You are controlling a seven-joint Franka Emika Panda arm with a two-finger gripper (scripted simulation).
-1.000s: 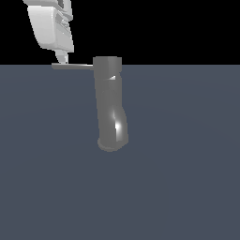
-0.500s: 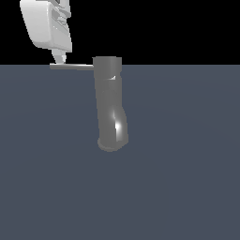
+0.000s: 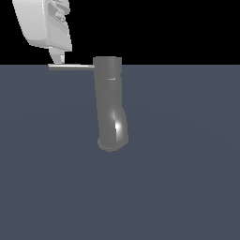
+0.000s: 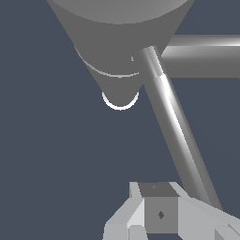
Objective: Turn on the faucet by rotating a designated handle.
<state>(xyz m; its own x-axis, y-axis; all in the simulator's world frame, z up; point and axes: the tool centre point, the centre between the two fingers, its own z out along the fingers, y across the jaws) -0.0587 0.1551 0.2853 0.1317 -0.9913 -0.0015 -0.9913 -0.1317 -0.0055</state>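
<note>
The tall, glossy grey metal faucet cylinder [image 3: 110, 105] is seen standing on the dark blue-grey surface [image 3: 187, 178], curving slightly near its rounded lower end. The thin straight grey metal handle rod [image 3: 71, 67] juts from its top toward the exterior view's left. The white pincer [image 3: 57, 58] is poised just above the rod's outer end; whether its jaws are parted cannot be told.
</note>
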